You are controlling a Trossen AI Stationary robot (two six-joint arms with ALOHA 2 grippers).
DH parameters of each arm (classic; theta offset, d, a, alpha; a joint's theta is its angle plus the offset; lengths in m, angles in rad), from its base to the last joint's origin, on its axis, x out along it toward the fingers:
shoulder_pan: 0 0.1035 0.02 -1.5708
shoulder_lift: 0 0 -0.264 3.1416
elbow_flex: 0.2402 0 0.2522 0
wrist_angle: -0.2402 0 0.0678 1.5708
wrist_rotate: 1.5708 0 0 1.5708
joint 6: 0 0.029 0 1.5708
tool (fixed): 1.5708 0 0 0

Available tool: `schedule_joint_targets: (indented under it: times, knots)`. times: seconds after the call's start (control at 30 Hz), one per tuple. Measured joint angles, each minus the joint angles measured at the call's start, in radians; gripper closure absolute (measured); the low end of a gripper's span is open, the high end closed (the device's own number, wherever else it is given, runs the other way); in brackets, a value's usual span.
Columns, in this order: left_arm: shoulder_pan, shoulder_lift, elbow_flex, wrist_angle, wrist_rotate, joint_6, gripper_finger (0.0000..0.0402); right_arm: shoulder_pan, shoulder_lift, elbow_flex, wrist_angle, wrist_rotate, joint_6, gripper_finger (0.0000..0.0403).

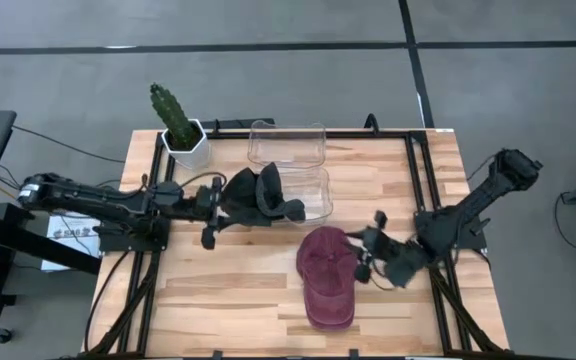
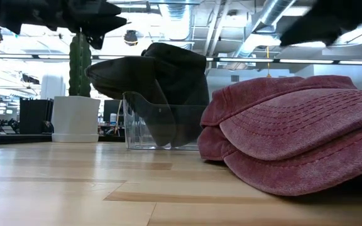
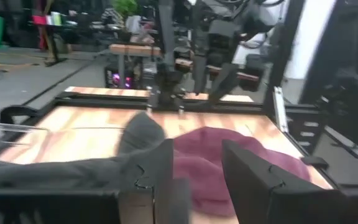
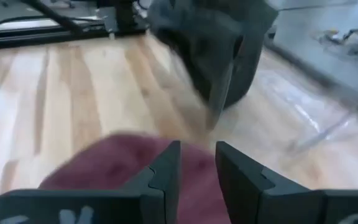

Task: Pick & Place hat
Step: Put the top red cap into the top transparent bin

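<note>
A dark grey hat (image 1: 260, 195) stands with its lower part inside a clear bin (image 1: 313, 200); in the low view the dark grey hat (image 2: 159, 81) rises above the bin's wall (image 2: 137, 122). My left gripper (image 1: 211, 210) is open just left of it. A maroon cap (image 1: 326, 275) lies flat on the table near the front edge, and it fills the right of the low view (image 2: 294, 138). My right gripper (image 1: 370, 248) is open beside the cap's right side and stays above the cap (image 4: 123, 155), clear of it. My left gripper (image 3: 197, 180): I cannot tell whether it touches the dark hat. Grey cloth (image 3: 104, 165) shows right beside the outer side of one finger (image 3: 163, 171). No cloth lies between the fingers, where only the maroon cap shows.
A cactus in a white pot (image 1: 183, 135) stands at the far left of the table. A second clear bin (image 1: 286, 143) sits behind the first. Black frame rails (image 1: 420, 180) run along the table's sides. Bare wood (image 1: 228, 290) lies left of the maroon cap.
</note>
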Motion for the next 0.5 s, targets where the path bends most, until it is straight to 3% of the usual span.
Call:
schedule_joint_targets:
  times: [0.23, 0.5]
  knots:
    - [-0.115, 0.095, 0.000, 0.109, -0.113, 0.003, 0.0270, 0.144, 0.036, -0.126, -0.028, 0.094, 0.319, 0.0310]
    - [-0.129, 0.155, 0.034, 0.152, -0.113, 0.004, 0.0270, 0.124, 0.047, -0.236, -0.040, 0.124, 0.587, 0.0310]
